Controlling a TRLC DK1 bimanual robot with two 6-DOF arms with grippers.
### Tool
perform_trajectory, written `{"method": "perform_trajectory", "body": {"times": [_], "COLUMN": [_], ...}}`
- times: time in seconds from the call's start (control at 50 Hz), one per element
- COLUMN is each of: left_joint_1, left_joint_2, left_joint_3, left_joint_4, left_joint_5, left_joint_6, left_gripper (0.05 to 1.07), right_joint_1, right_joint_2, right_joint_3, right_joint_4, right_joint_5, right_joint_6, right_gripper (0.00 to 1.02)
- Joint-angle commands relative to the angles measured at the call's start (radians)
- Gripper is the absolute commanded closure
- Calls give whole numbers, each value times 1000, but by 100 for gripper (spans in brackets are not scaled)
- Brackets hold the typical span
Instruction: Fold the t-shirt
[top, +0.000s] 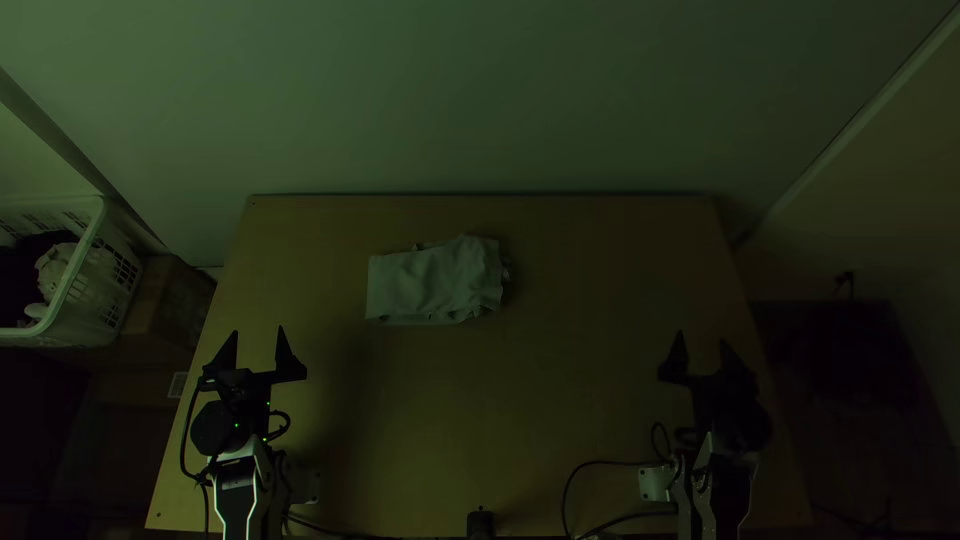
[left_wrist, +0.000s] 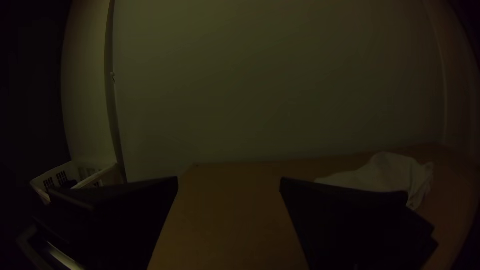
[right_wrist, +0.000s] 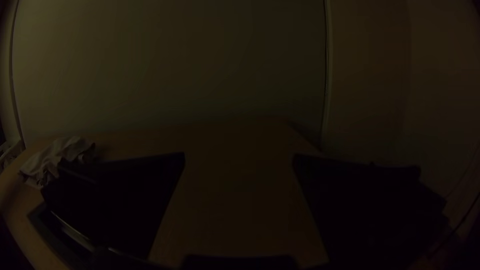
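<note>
T-shirt (top: 430, 283) lies in the top view as a rumpled, folded bundle on the table (top: 590, 400), toward its far side and left of the middle; left gripper (top: 258, 340) and right gripper (top: 703, 345) are well apart from it, both released. The left wrist view shows the left gripper's fingers (left_wrist: 350, 220) spread, the cloth beyond one. In the right wrist view, the right gripper's fingers (right_wrist: 360, 200) are parted too, holding nothing.
</note>
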Motion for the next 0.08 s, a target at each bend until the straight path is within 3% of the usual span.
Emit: {"method": "perform_trajectory", "body": {"times": [0.0, 0.06], "left_joint_1": [5, 5], "left_joint_2": [-6, -6], "left_joint_3": [-45, -45], "left_joint_4": [-28, -28], "left_joint_5": [8, 7], "left_joint_6": [18, 18], "left_gripper": [9, 9], "right_joint_1": [-7, -7], "right_joint_2": [-4, -4], "right_joint_3": [-12, -12], "right_joint_4": [-8, -8], "right_joint_5": [7, 7], "right_joint_6": [9, 9], "right_gripper": [4, 4]}}
